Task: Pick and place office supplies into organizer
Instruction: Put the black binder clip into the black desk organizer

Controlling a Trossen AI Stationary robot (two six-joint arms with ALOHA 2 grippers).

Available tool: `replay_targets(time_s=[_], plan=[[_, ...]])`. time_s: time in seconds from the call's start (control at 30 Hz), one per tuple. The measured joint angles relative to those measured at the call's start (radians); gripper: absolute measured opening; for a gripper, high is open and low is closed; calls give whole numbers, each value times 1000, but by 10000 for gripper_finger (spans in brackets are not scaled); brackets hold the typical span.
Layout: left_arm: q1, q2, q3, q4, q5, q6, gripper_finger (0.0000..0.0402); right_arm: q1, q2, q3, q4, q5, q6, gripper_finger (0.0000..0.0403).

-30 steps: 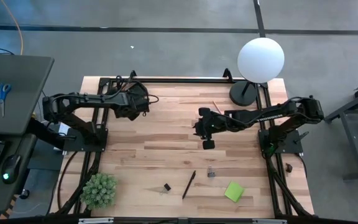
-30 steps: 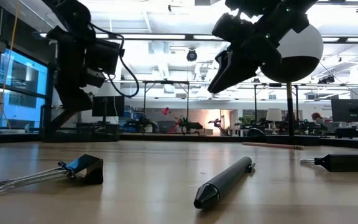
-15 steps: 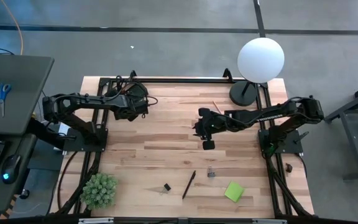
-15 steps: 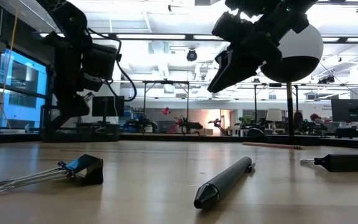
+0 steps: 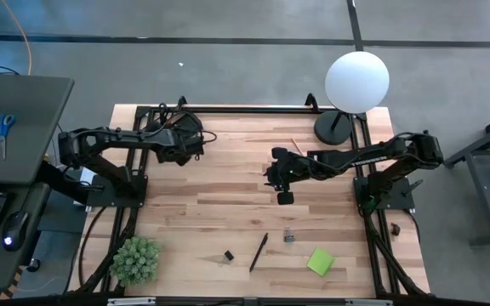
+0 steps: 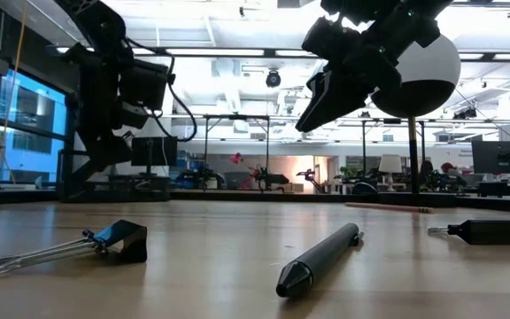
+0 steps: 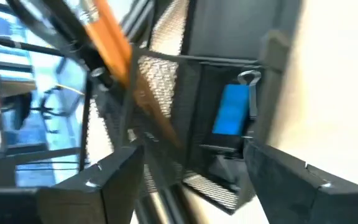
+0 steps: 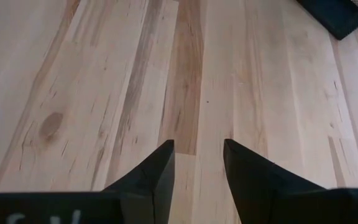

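My left gripper [image 7: 191,180] hangs open at the table's far left, right over the black mesh organizer [image 7: 166,81]. A blue binder clip lies in one compartment, and an orange pencil [image 7: 107,37] leans tilted in the mesh part; no finger touches either. In the high view the left arm [image 5: 185,140] hides the organizer. My right gripper [image 5: 283,183] hovers open over bare wood mid-table [image 8: 197,162]. Near the front edge lie a black pen [image 5: 259,252], two binder clips [image 5: 228,255] [image 5: 288,235] and a green sticky-note pad [image 5: 320,261]. Another pencil [image 5: 296,144] lies far right.
A white globe lamp [image 5: 356,81] with a round black base [image 5: 334,127] stands at the far right corner. A green spiky plant [image 5: 135,260] stands at the near left corner. A grey desk [image 5: 11,127] with blue-handled scissors stands off the table's left.
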Motion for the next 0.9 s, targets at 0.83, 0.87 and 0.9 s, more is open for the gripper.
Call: replay_targets(time_s=[0.83,0.87,0.9], plan=[[-583,0,139,479,103,-9,163,1,0,0,-75,-228,69,129],[-600,0,128,554,101,30,161,1,0,0,-96,-252,75,129],[-616,0,112,629,104,81,159,3,0,0,-119,-273,81,129]])
